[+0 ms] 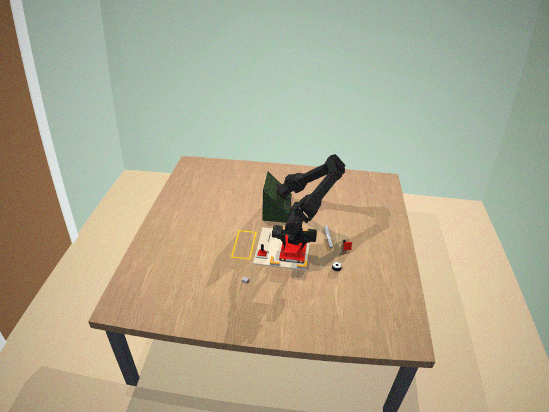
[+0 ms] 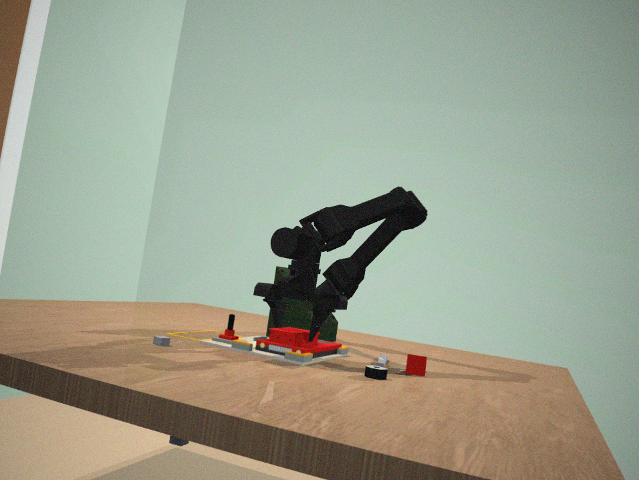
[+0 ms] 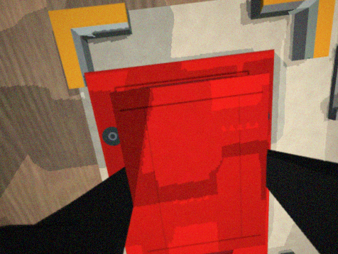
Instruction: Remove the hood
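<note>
The red toy car (image 1: 293, 258) (image 2: 326, 347) sits on a white base plate (image 1: 266, 234) (image 2: 248, 339) between orange and grey corner brackets (image 3: 67, 42). Its red hood (image 1: 292, 249) (image 2: 289, 334) (image 3: 192, 135) is the raised panel on top, still seated on the car. My gripper (image 1: 293, 243) (image 2: 294, 327) (image 3: 192, 164) points straight down over the car, and its two black fingers press on the left and right sides of the hood. The marked area (image 1: 235, 244) (image 2: 196, 331) is a yellow outlined rectangle on the table, left of the base plate.
A red piece with a black peg (image 1: 261, 251) (image 2: 229, 329) stands on the plate's left part. A dark green block (image 1: 273, 199) (image 2: 299, 309) stands behind the car. A grey bar (image 1: 328, 236), a red cube (image 1: 347, 245) (image 2: 416, 364) and a black ring (image 1: 337, 265) (image 2: 375, 371) lie to the right. A small grey cube (image 1: 244, 279) (image 2: 161, 340) lies in front.
</note>
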Controlling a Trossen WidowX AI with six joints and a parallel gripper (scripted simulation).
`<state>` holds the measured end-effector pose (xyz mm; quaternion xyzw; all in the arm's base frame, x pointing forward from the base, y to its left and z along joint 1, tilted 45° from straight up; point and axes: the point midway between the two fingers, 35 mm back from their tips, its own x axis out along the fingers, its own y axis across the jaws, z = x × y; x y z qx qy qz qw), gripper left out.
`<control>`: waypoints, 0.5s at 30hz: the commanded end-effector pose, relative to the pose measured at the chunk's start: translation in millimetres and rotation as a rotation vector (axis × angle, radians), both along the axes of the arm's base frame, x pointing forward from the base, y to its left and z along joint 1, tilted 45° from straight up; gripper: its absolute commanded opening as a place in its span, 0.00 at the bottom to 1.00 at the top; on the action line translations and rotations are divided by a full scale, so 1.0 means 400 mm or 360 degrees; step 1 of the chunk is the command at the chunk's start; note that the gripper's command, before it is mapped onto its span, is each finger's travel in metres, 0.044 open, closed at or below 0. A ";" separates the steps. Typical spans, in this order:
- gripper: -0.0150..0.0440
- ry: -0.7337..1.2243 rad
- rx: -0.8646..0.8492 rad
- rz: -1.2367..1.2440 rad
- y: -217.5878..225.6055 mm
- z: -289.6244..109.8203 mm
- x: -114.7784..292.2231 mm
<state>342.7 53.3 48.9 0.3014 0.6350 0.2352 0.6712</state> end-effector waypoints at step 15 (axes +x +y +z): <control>0.32 -0.0001 -0.0001 0.0000 -0.008 0.008 0.000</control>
